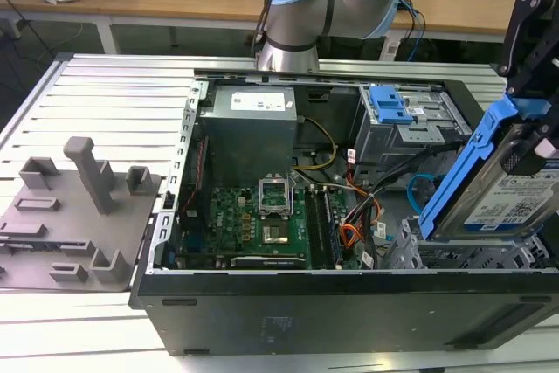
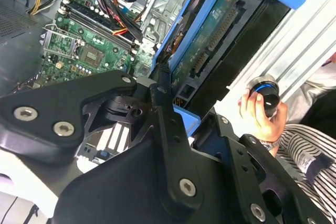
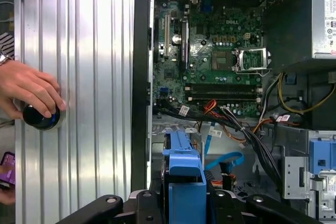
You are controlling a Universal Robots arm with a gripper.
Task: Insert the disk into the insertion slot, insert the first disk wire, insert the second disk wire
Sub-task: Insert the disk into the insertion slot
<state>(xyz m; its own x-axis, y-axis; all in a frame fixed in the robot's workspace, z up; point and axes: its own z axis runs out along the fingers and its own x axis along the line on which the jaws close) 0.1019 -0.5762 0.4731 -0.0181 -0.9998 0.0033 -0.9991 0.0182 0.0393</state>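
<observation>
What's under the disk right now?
Below the tilted disk sits the perforated insertion slot, with the blue second disk wire looped nearby. The disk covers most of the bay's inside.

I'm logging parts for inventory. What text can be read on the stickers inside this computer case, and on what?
disk: white label with a blue band; print too small to read.
power supply: white sticker; print too blurred to read.
grey drive cage: small white sticker; unreadable.
No sticker text can be quoted.
</observation>
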